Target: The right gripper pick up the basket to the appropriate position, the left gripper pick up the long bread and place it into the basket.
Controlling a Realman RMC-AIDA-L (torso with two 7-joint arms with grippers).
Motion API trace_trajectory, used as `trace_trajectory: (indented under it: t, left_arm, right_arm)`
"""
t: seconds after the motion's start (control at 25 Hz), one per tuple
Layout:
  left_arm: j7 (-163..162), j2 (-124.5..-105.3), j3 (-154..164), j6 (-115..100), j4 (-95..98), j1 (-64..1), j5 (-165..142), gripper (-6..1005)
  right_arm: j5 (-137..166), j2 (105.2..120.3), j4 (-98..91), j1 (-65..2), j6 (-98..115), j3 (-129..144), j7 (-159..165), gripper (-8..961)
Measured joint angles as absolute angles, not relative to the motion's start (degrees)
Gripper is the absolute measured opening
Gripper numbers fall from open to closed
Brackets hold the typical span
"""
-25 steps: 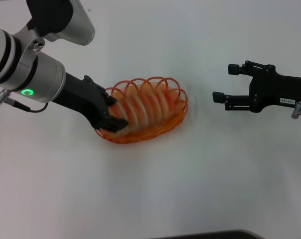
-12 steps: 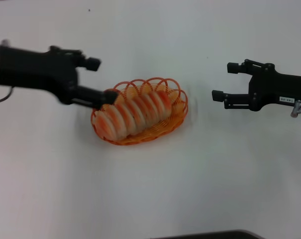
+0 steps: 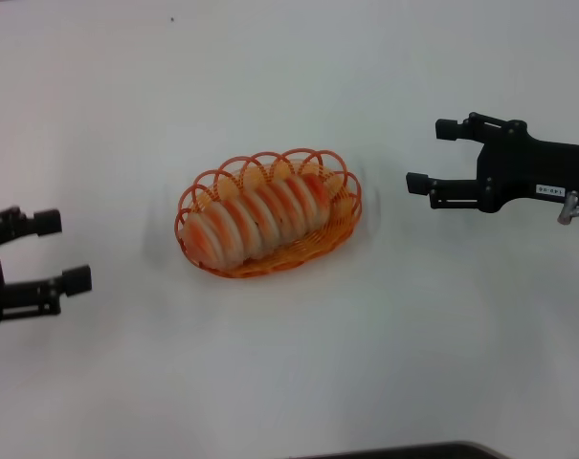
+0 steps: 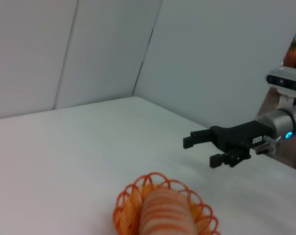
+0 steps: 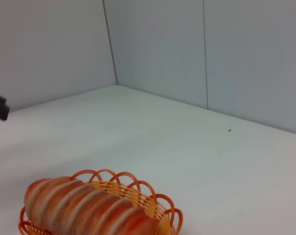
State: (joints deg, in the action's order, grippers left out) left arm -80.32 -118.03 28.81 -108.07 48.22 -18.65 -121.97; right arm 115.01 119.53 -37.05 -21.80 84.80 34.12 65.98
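The orange basket (image 3: 340, 225) stands on the white table in the middle of the head view. The long bread (image 3: 258, 218) lies inside it, slanted along its length. Both also show in the left wrist view, basket (image 4: 130, 201) and bread (image 4: 165, 215), and in the right wrist view, basket (image 5: 157, 209) and bread (image 5: 84, 205). My left gripper (image 3: 61, 251) is open and empty at the left edge, well clear of the basket. My right gripper (image 3: 433, 155) is open and empty to the right of the basket; it shows in the left wrist view (image 4: 201, 151) too.
White walls stand behind the table. A small dark speck (image 3: 172, 18) lies on the table at the far side. A dark edge (image 3: 404, 451) runs along the bottom of the head view.
My left gripper has let go of the bread, opened, and drawn back from the basket to the left edge. The bread stays in the basket. The right arm has not moved.
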Motion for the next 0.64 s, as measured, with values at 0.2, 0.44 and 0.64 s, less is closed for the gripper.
trace_trajectory:
  t: [0.2, 0.44, 0.64]
  left_arm:
    - [-72.7, -118.92, 28.7, -103.9, 43.4, -15.7, -122.6, 926]
    - [-71.0, -120.02, 29.7, -101.0, 42.8, -14.9, -124.5, 923]
    - [-71.0, -120.14, 29.2, -100.2, 42.7, -14.9, -124.7, 923]
  right_arm:
    - [115.3, 119.52, -37.1, -21.8, 84.6, 34.6, 65.6, 945]
    - [115.4, 119.55, -37.1, -21.9, 83.7, 35.3, 65.3, 945]
    - [115.4, 119.56, -37.1, -22.0, 82.5, 36.7, 65.3, 945]
